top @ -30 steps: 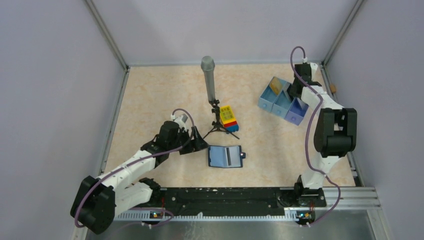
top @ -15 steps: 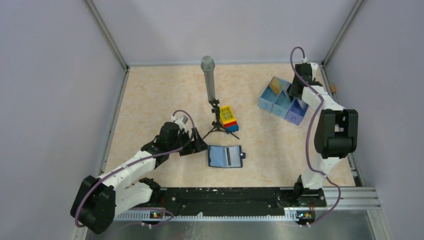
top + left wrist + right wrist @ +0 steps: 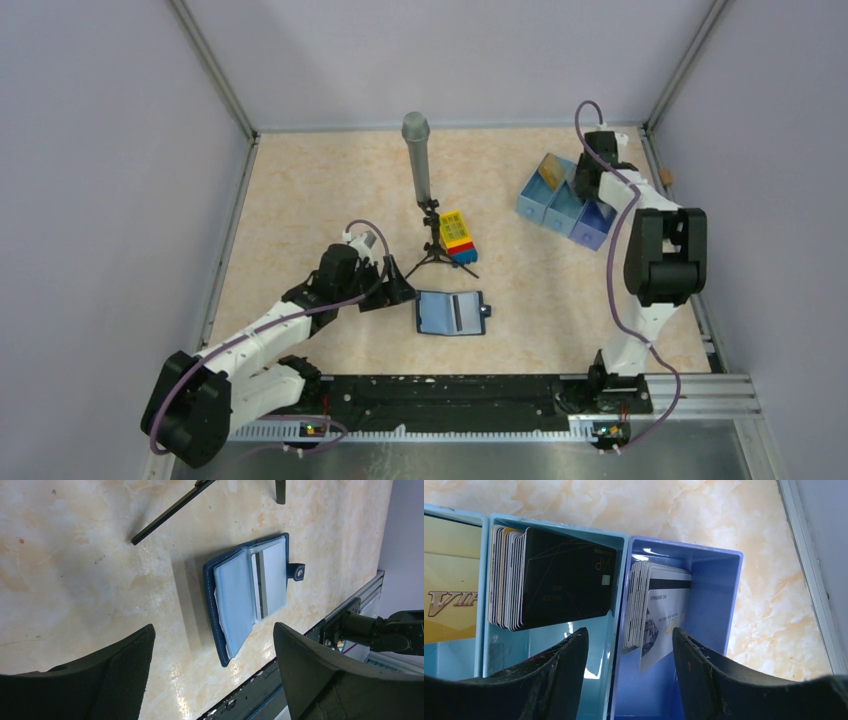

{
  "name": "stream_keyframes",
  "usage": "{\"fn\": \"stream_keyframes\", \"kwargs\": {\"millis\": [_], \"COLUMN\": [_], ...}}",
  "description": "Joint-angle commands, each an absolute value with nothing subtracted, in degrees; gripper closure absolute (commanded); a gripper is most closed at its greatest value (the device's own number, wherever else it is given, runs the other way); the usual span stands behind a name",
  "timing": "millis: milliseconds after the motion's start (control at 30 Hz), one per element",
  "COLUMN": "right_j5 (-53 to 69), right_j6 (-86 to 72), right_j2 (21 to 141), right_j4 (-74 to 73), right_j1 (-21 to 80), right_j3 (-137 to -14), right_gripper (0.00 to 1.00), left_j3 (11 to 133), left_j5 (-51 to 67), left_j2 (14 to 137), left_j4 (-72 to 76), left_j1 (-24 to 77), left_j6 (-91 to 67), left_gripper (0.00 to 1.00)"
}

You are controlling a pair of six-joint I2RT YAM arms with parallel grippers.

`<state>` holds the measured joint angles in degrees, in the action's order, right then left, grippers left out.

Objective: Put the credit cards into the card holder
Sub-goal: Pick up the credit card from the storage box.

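**1. My left hand** (image 3: 213, 626): nearest the bases. It is spread wide, grips nothing, and hangs low over the worktop (image 3: 75, 555).

**2. Card holder** (image 3: 235, 605): lies flat and open just ahead of that hand, in line with the gap between its fingers. The snap tab points to the right. One striped card (image 3: 261, 587) shows in a clear sleeve.

**3. Tray** (image 3: 684, 545): far right of the worktop, well apart from the card holder. It has three compartments.

**4. My right hand** (image 3: 630, 632): over the tray, fingers parted with nothing between them. It straddles the wall between the middle and right compartments.

**5. Credit cards**: all stand on edge in the tray.
- The pale stack (image 3: 664, 615) is in the right compartment, just ahead of the right finger.
- The dark stack (image 3: 564, 585) is in the middle compartment.
- The gold ones (image 3: 449, 595) are at the left.

**Judgement:** my right hand is much nearer the cards. The pale stack is the likeliest pick, and it wants a slight shift rightward so the fingers close across its faces.
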<state>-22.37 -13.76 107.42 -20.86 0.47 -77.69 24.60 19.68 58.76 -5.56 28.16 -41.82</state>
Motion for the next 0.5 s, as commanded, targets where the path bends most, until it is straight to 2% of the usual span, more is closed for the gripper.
{"fn": "stream_keyframes", "kwargs": {"millis": [0, 267, 467], "right_j5": [-21.51, -19.92, -19.86], "right_j6": [-14.18, -14.51, -14.52], "right_j2": [108.27, 108.58, 106.32], "right_j4": [-20.65, -21.43, -22.32], "right_j1": [0.26, 0.21, 0.23], "right_j3": [-79.36, -81.14, -81.84], "right_gripper": [0.38, 0.56, 0.59], "left_j3": [24.26, 24.04, 23.91], "left_j5": [20.38, 20.3, 20.52], "left_j2": [58.62, 57.87, 57.89], "left_j4": [-3.14, -3.34, -3.25], "left_j1": [27.84, 27.8, 27.85], "left_j6": [-41.27, -41.25, -41.25], "left_gripper": [0.12, 0.12, 0.12]}}
